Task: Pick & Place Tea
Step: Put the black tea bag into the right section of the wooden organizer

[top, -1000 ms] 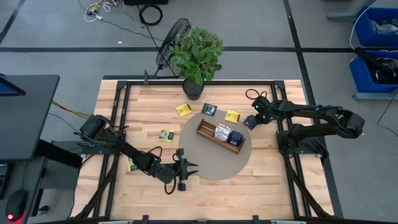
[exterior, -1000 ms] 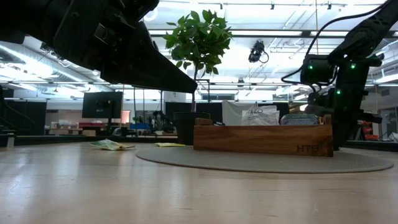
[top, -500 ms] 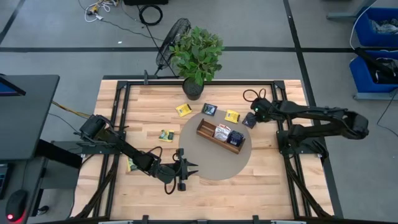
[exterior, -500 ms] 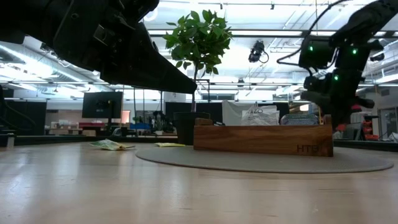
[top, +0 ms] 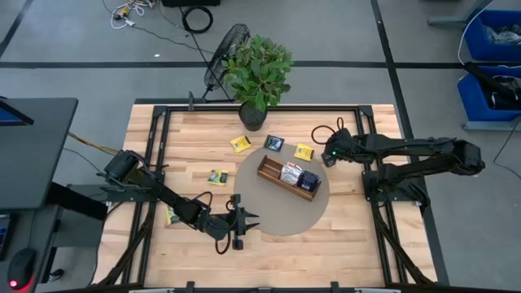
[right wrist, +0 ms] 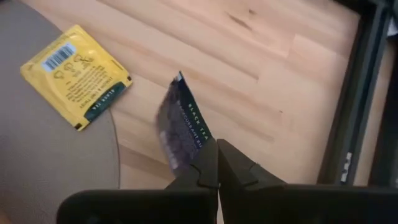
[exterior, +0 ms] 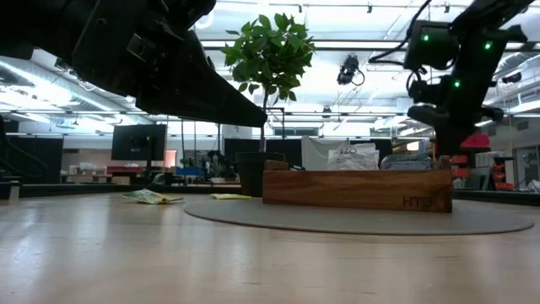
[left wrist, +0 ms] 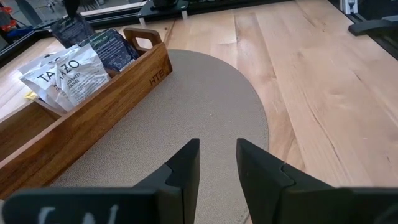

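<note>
Currently right hand [right wrist: 214, 163] is gripping dark blue tea packet [right wrist: 181, 127] aloft, wooden box [top: 289, 178] lying near-left; left hand [left wrist: 217, 163], released, is idling farther.

High cam looked straight down on the whole table [top: 195, 138], both arms in shot. Low cam sat at tabletop height, close to the round mat [exterior: 363, 219], facing level into the room. Left wrist cam looked close over the wooden box [left wrist: 74, 124]; the high and low cams also caught it. Right wrist cam looked down at a yellow packet [right wrist: 78, 74], also in high.
</note>
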You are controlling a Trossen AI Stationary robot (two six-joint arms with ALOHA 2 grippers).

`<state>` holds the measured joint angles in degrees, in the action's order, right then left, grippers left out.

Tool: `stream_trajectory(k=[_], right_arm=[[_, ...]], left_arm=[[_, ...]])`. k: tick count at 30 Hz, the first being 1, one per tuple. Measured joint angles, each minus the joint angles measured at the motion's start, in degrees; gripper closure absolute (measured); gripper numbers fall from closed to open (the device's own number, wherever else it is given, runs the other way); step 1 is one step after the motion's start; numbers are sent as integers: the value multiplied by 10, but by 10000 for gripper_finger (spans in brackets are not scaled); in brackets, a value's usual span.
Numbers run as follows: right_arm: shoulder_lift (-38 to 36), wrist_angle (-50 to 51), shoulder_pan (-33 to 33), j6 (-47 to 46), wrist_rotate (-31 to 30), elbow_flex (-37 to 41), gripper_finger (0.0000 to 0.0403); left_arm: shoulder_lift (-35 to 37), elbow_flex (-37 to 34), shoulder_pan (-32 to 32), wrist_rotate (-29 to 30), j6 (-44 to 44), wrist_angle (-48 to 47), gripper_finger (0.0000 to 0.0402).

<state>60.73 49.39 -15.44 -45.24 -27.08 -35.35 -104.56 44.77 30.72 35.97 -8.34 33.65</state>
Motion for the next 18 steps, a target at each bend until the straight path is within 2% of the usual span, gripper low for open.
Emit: stream_trajectory(k=[5, 18], right_arm=[[0, 43, 42, -27, -39, -30, 403], [-1, 82, 173, -69, -81, -110, 403]], left_arm=[[0, 0, 0, 0, 0, 0, 291], [0, 0, 0, 0, -1, 0, 291]])
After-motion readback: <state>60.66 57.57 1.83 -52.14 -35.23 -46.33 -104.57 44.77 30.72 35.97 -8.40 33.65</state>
